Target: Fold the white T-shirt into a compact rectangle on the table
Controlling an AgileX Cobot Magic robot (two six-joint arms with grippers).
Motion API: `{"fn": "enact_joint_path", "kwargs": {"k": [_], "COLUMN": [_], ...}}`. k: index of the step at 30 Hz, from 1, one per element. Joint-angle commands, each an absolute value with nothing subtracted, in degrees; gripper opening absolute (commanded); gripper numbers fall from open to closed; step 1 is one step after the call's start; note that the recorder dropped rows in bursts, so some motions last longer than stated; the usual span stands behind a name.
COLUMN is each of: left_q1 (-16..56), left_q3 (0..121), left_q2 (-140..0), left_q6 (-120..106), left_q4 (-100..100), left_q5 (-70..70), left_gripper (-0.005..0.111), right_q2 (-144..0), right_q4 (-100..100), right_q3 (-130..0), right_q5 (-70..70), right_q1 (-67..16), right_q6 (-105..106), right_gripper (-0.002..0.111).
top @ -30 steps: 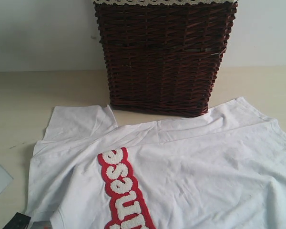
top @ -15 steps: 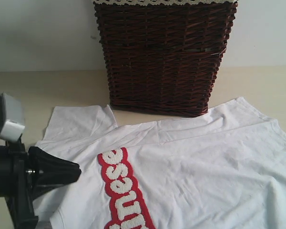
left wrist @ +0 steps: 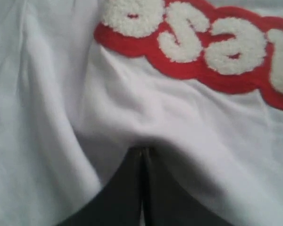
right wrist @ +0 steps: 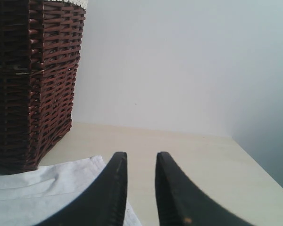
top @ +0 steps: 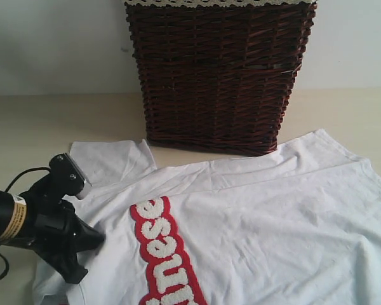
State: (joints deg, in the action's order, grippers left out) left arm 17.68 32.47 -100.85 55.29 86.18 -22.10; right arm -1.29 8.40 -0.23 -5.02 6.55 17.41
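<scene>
In the view from outside, we see the white T-shirt [top: 273, 222], a soft cotton one with a red band of fuzzy white letters [top: 162, 248]. It lies spread out on the flat pale beige table [top: 25, 127], just in front of the dark brown wicker basket [top: 216, 76]. The black left gripper [top: 95, 240] is down on the shirt's left side, near the sleeve.

From the left wrist, we see its jaws pressed tight together. The white cloth bunches up at the tips, so we think they pinch a little fold of shirt.

From the right wrist, the black right gripper [right wrist: 139, 157] hangs above the table by a shirt corner. Its jaws stand a little apart and hold nothing.

We think the job is to lift this side and fold it over. We should go up slowly, keep the pinch tight, and lay the edge down straight so the whole shirt does not slide.
</scene>
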Motion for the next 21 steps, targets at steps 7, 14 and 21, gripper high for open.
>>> {"fn": "enact_joint_path", "kwargs": {"k": [7, 14, 21], "left_q1": [17.63, 14.33, 8.15], "left_q3": [43.45, 51.31, 56.37], "left_q2": [-113.46, -116.44, -118.63], "left_q6": [53.78, 54.01, 51.68], "left_q4": [84.50, 84.82, 85.68], "left_q5": [-10.99, -5.56, -5.04], "left_gripper": [0.000, 0.000, 0.000], "right_q2": [-1.29, -1.29, -1.29], "right_q4": [8.59, 8.59, 8.59], "right_q3": [0.00, 0.00, 0.00], "right_q5": [-4.62, -4.62, -4.62], "right_q1": [6.35, 6.35, 6.35], "right_q6": [17.73, 17.73, 17.73], "right_gripper": [0.023, 0.023, 0.023]}}
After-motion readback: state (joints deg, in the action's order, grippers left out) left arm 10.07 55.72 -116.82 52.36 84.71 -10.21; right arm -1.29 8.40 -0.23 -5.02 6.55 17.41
